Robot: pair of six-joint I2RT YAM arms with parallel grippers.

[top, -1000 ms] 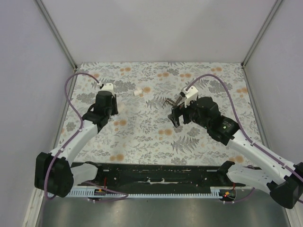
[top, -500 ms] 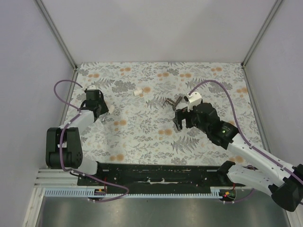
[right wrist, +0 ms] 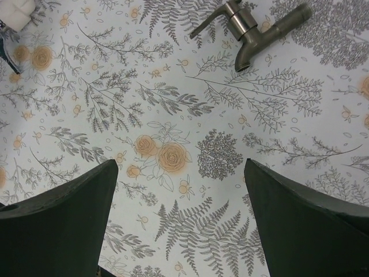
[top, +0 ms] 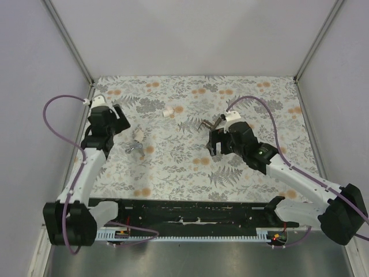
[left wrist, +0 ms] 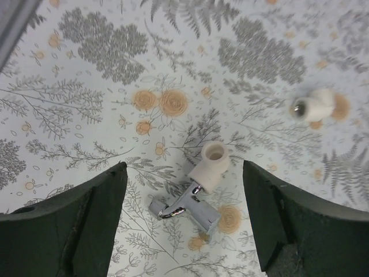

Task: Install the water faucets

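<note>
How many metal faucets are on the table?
2. A shiny chrome faucet lies near the left arm, touching a white plastic cylinder; a dull grey faucet lies beyond the right arm.

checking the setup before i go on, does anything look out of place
The chrome faucet, joined to a white fitting, lies on its side. A duller faucet also lies loose, with no fitting on it; a spare white fitting sits apart.

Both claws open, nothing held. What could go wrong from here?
The chrome faucet lies on its side, seemingly seated in a white fitting; a grasp by the left claw might pull them apart.
The second faucet lies loose beyond the right claw; closing could nudge it away.
</note>
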